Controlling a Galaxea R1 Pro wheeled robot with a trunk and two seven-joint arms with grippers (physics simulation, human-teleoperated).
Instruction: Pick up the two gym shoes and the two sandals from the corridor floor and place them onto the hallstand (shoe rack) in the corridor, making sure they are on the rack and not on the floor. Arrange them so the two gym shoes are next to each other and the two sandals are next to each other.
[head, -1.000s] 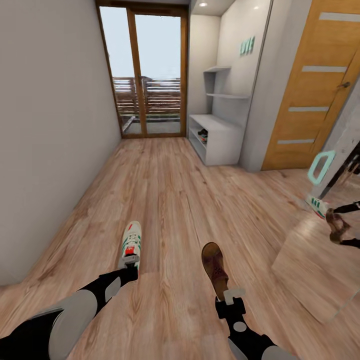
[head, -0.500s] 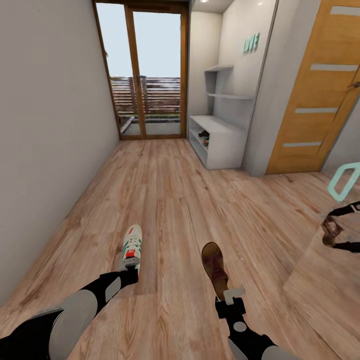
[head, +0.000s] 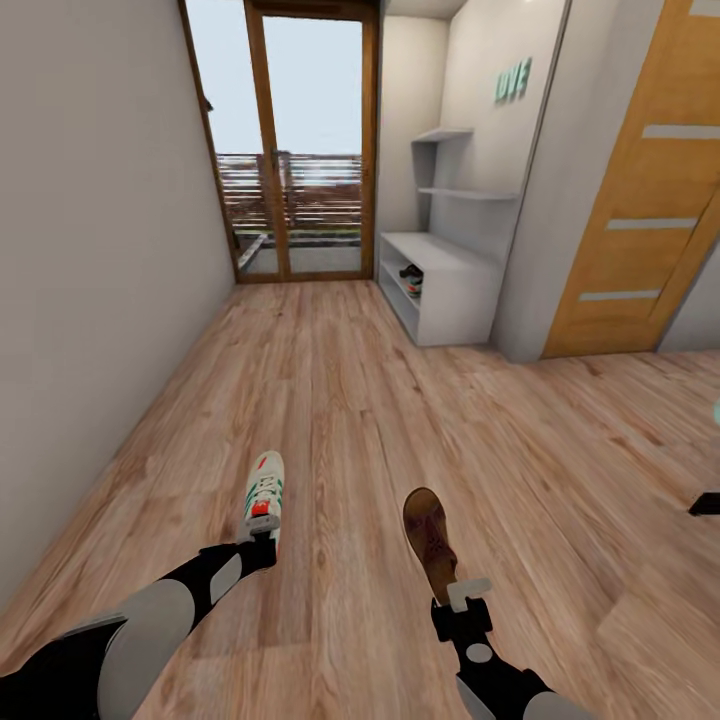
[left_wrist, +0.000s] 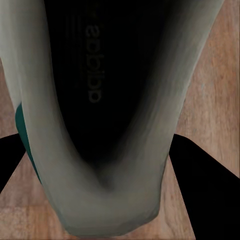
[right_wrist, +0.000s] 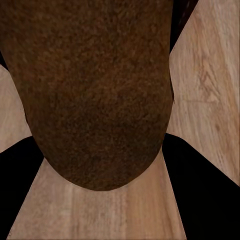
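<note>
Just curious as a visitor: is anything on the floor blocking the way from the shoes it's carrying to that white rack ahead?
Nothing visible. Bare corridor floor lies between the gym shoe, the sandal and the hallstand.

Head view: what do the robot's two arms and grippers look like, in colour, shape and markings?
Both arms are black with rounded light grey shell panels. The left arm shows a large grey oval cover and a smaller grey panel nearer its black left gripper. The right arm is black with a small grey round disc on the wrist; the right gripper has a light grey finger piece. No cables or lettering are visible.
</note>
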